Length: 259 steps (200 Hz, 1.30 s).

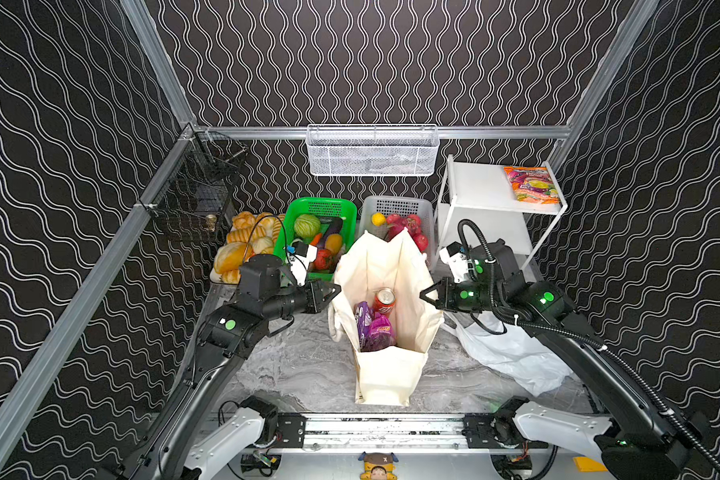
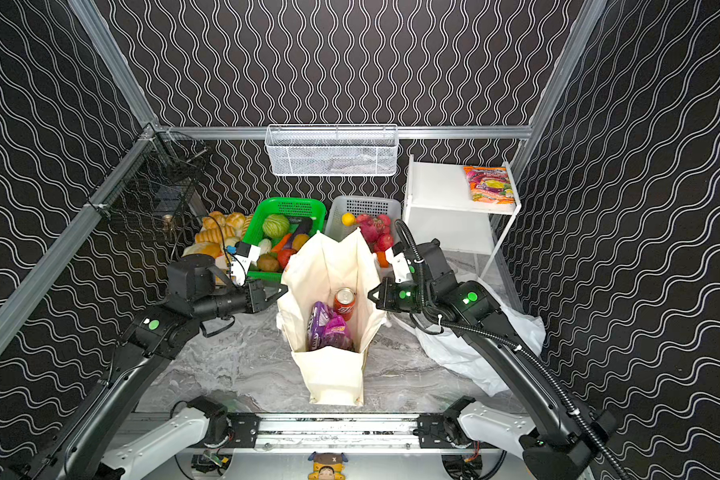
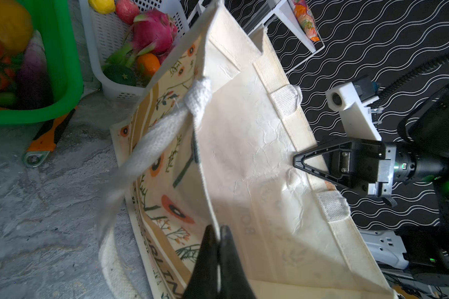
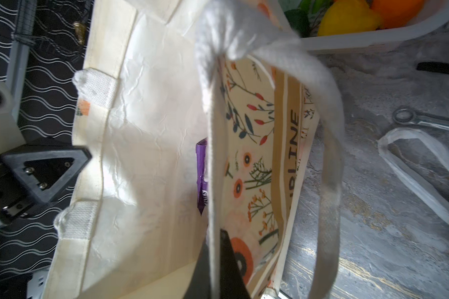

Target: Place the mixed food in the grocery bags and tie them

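Observation:
The cream canvas tote [image 1: 387,374] [image 2: 333,374] stands open in mid-table. Inside it are a red soda can [image 1: 384,301] [image 2: 344,303] and two purple snack packets [image 1: 373,328] [image 2: 327,328]. My left gripper [image 1: 336,289] [image 3: 219,229] is shut on the tote's left rim, pinching the fabric edge. My right gripper [image 1: 422,296] [image 4: 214,233] is shut on the opposite rim. The white plastic bag [image 1: 512,353] [image 2: 466,353] lies crumpled on the table under my right arm. A green cabbage [image 1: 307,225] and a red tomato [image 1: 323,259] sit in the green basket [image 1: 304,208].
A white basket [image 1: 395,203] of fruit stands behind the tote. Bread loaves [image 1: 242,245] lie at the back left. A white shelf [image 1: 474,183] at the back right bears a colourful packet [image 1: 531,185]. A wrench [image 4: 412,120] lies near the plastic bag's handle [image 4: 412,168].

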Motion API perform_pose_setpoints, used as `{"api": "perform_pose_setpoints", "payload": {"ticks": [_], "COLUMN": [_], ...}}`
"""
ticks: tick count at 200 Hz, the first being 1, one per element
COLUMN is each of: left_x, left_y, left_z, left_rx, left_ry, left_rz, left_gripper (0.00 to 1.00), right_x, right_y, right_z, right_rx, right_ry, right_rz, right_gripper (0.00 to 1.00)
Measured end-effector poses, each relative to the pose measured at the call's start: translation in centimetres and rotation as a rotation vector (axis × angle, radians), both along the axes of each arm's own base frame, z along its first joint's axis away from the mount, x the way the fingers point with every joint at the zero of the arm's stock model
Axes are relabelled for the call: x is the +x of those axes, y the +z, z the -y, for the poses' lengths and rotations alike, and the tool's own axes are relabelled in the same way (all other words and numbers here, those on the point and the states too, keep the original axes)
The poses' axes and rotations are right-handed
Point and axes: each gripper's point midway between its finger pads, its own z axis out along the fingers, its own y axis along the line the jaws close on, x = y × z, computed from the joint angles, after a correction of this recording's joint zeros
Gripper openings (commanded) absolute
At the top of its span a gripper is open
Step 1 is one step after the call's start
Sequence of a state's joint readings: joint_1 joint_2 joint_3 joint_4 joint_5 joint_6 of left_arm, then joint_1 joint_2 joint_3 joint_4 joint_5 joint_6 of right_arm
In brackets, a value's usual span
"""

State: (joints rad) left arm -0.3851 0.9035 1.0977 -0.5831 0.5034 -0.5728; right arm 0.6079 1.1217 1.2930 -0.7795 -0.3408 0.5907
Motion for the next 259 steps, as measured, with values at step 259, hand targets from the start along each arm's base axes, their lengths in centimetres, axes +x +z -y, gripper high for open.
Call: {"api": "perform_pose_setpoints", "payload": {"ticks": [259], "left_x": [-0.8], "left_y": [-2.3], "left_z": [-11.9], "left_rx": [0.501], "left_ry": [0.454], "left_rz": [0.065], "left_gripper": [0.00], "right_x": [-3.2], "right_y": [-0.7], "right_z": [-15.1], "right_rx": [0.107], "right_ry": [0.389], "right_rz": [-0.038], "right_gripper": [0.00]}}
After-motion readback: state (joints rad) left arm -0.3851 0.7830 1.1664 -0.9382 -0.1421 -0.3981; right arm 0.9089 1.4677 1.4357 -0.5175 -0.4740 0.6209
